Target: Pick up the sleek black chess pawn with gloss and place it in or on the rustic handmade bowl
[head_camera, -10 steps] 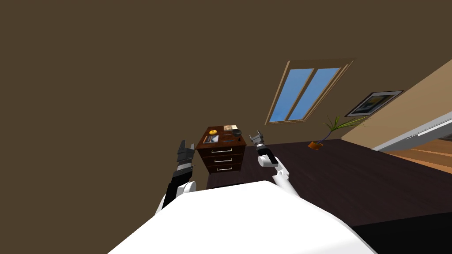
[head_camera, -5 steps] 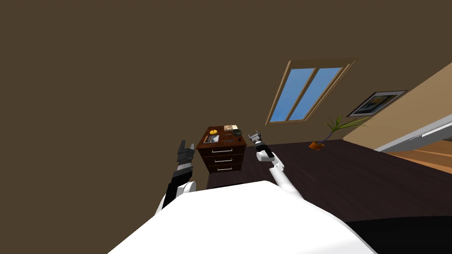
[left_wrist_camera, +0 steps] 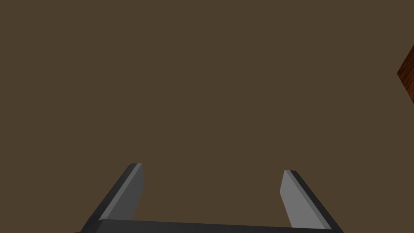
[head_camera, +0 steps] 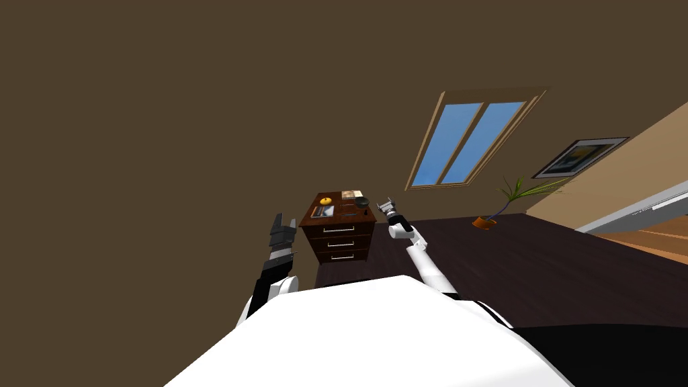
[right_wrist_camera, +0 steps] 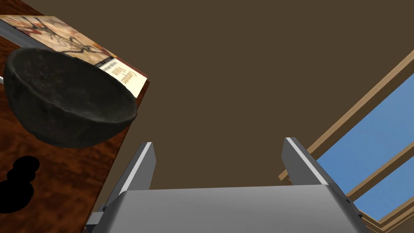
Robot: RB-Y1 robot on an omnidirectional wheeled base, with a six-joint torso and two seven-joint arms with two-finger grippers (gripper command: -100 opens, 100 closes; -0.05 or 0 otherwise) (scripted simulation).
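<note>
The black glossy pawn (right_wrist_camera: 18,184) stands on the brown dresser top (right_wrist_camera: 60,170), beside the dark, rough bowl (right_wrist_camera: 68,105). In the head view the bowl (head_camera: 361,201) sits at the top's right rear, and the pawn (head_camera: 364,211) is a tiny dark speck just in front of it. My right gripper (head_camera: 385,203) hovers open just off the dresser's right edge, level with the bowl. From the wrist, the right gripper (right_wrist_camera: 218,162) has nothing between its fingers, and pawn and bowl lie off to one side. My left gripper (head_camera: 283,222) is raised left of the dresser, and the wrist view shows the left gripper (left_wrist_camera: 212,182) open.
The dresser (head_camera: 339,235) has three drawers and stands against the brown wall. On top lie a book (right_wrist_camera: 81,48) behind the bowl, a yellow object (head_camera: 326,200) and a flat picture (head_camera: 322,211). A potted plant (head_camera: 497,201) stands on the dark floor to the right.
My right arm has stretched forward, carrying the open gripper closer to the dresser's right edge. The left arm has stayed put. The head view has shifted slightly.
</note>
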